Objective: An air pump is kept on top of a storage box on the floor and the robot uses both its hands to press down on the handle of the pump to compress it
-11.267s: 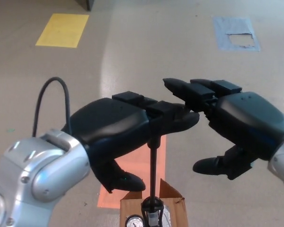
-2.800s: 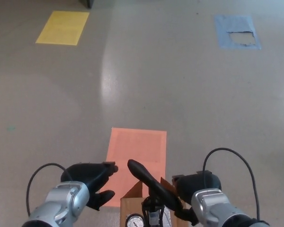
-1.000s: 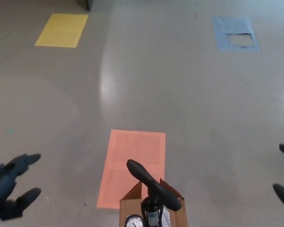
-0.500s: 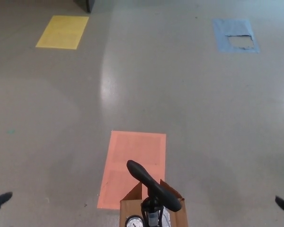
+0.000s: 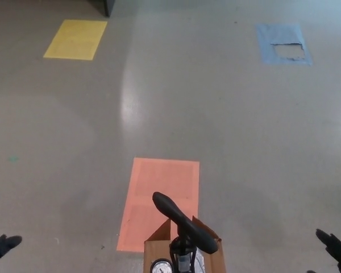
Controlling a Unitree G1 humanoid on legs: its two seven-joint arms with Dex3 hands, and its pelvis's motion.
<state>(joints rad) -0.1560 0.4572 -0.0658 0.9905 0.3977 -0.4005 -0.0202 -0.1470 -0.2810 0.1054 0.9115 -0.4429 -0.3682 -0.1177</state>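
Air pump (image 5: 182, 251), handle (image 5: 184, 223) low, on storage box (image 5: 152, 252), bottom centre; gauge (image 5: 161, 266) unreadable. Left hand (image 5: 3, 245), right hand (image 5: 333, 245), bottom corners: state cannot be told.

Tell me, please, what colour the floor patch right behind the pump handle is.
Salmon orange; the patch shows best in the head view.

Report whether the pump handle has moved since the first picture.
Yes. The pump handle has gone down: it stood above the far edge of the orange floor patch, and now lies across its near end, just above the box.
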